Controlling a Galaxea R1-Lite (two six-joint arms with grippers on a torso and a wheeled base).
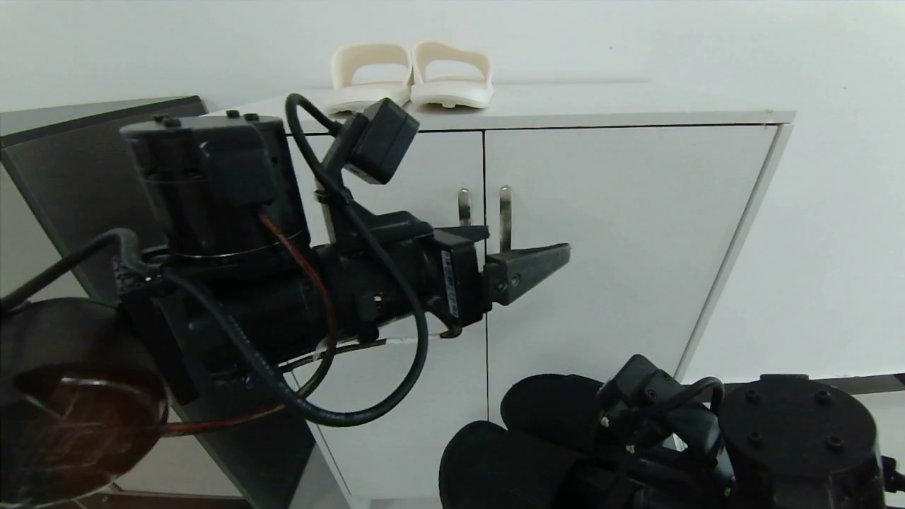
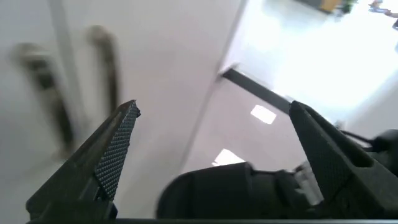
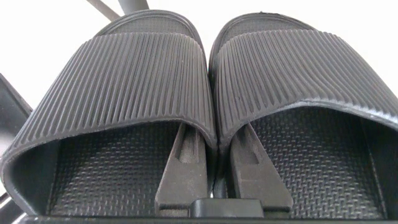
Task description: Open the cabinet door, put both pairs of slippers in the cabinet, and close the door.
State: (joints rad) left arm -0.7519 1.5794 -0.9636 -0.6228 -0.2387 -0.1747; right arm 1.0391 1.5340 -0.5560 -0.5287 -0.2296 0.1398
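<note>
The white cabinet (image 1: 601, 233) stands with both doors shut, its two metal handles (image 1: 505, 215) side by side at the centre seam. A cream pair of slippers (image 1: 411, 76) rests on its top. My left gripper (image 1: 527, 246) hangs open just in front of the handles (image 2: 106, 62), its fingers (image 2: 115, 146) spread wide and holding nothing. Low at the front, my right gripper (image 3: 214, 171) is shut on the black pair of slippers (image 3: 205, 81). One finger is inside each slipper, pinching their adjoining sides. The black slippers (image 1: 537, 417) are in front of the lower part of the doors.
A dark grey unit (image 1: 71, 162) stands against the cabinet's left side. A plain white wall (image 1: 834, 212) runs behind and to the right. The bright floor (image 2: 298, 56) lies beyond the cabinet's right edge.
</note>
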